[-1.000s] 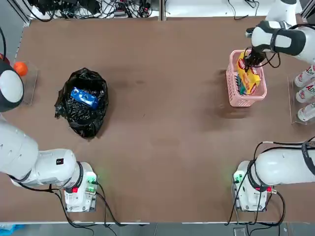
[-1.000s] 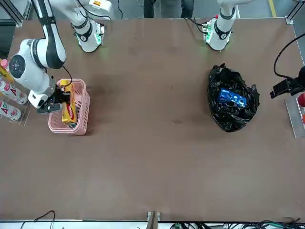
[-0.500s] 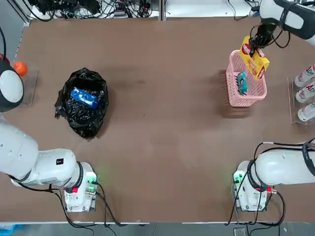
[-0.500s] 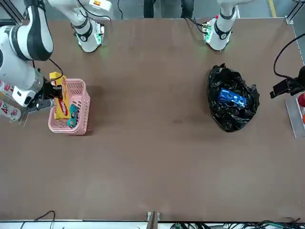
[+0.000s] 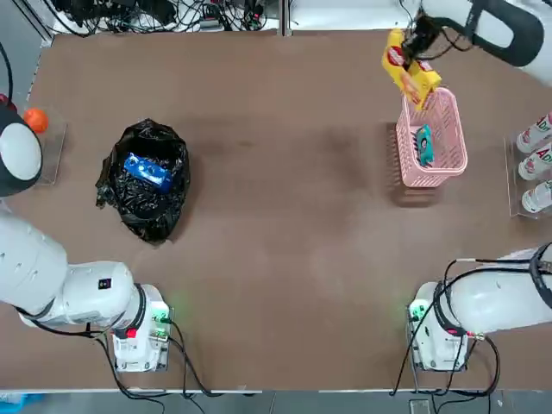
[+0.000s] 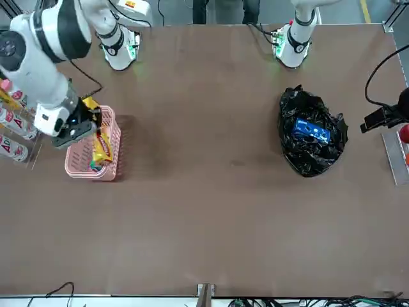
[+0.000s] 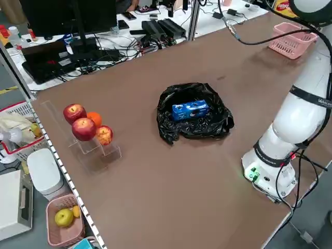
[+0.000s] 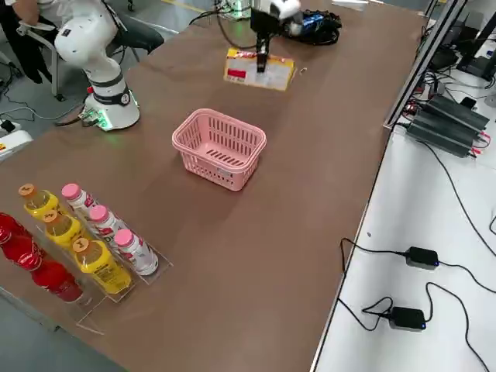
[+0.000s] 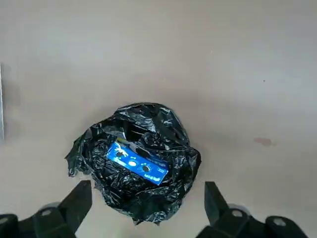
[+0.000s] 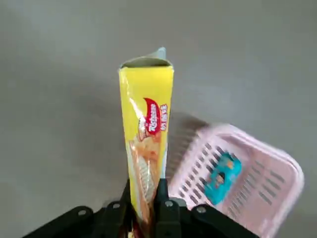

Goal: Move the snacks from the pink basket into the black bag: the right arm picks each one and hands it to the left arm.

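right tool (image 10: 144,210) pinching yellow snack (image 10: 146,144) middle, long axis roughly level

On the worktop (image 5: 285,216), the bag (image 5: 145,178) lies at 9 o'clock with one packet (image 5: 148,171) inside; the basket (image 5: 431,138) sits at 2 o'clock, holding another packet (image 5: 423,143).

A yellow snack packet (image 10: 146,148) carries a red logo patch with white script lettering running along its length; the word is too blurred to spell out with certainty. In the top view, at about three o'clock at the table's edge, white bottles (image 5: 536,134) show red letters that begin "AD"; the rest is cut off. The blue snack packet (image 9: 138,163) in the black bag (image 9: 134,163) bears white marks that cannot be read as words.
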`<state>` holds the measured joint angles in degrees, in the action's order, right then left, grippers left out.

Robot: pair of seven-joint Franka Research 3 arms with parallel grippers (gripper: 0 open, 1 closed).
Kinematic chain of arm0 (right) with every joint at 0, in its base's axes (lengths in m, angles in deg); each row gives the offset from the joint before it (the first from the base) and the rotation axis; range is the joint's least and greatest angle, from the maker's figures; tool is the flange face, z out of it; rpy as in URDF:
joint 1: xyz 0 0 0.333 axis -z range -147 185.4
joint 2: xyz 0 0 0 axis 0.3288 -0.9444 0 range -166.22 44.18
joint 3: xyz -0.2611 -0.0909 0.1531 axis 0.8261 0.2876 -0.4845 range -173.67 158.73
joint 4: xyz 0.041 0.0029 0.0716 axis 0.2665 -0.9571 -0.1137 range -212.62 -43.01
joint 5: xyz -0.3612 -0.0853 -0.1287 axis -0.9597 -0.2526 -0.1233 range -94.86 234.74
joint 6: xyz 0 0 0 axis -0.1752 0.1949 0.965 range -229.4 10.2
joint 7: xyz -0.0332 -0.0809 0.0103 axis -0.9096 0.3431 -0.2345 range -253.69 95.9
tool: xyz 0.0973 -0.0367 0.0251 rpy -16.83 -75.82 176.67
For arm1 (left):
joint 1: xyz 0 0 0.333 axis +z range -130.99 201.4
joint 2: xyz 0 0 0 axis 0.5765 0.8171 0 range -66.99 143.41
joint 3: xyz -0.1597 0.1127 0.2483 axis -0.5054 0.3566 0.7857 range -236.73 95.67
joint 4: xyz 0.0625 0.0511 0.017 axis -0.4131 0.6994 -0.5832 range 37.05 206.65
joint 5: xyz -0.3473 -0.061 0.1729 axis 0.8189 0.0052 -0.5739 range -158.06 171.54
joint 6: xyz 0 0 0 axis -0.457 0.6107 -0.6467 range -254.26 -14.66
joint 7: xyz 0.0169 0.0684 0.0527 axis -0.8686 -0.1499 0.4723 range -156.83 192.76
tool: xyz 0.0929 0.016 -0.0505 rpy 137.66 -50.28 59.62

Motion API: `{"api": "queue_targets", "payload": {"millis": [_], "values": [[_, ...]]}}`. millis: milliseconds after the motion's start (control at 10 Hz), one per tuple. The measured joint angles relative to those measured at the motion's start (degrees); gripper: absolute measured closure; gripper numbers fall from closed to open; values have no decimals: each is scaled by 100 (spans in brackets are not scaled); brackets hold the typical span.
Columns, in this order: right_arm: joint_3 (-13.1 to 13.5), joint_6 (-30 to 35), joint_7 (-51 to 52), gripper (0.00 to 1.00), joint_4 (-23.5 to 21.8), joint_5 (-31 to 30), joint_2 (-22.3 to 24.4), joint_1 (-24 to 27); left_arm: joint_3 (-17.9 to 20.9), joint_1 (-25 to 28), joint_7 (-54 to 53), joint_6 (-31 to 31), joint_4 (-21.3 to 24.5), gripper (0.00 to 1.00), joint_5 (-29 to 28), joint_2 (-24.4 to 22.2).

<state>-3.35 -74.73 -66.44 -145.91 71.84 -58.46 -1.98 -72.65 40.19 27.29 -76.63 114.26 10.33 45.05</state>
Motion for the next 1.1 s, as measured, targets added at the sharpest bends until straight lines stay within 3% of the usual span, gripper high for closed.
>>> {"api": "queue_targets", "payload": {"millis": [300,600,800,1100], "values": [[-11,-1084,-118,79,93,97,-95,-1070,-75,-228,1449,-1,2,0,157,77],[-3,-2491,-121,79,339,94,-681,-1904,-187,-593,3387,-5,1,0,648,100],[7,-2888,-411,79,1030,23,-1207,-2448,-229,-880,4500,-23,1,0,960,138],[13,-2981,-1429,79,1992,-752,-1820,-2990,-301,-1119,5434,-223,1,0,1394,277]]}}
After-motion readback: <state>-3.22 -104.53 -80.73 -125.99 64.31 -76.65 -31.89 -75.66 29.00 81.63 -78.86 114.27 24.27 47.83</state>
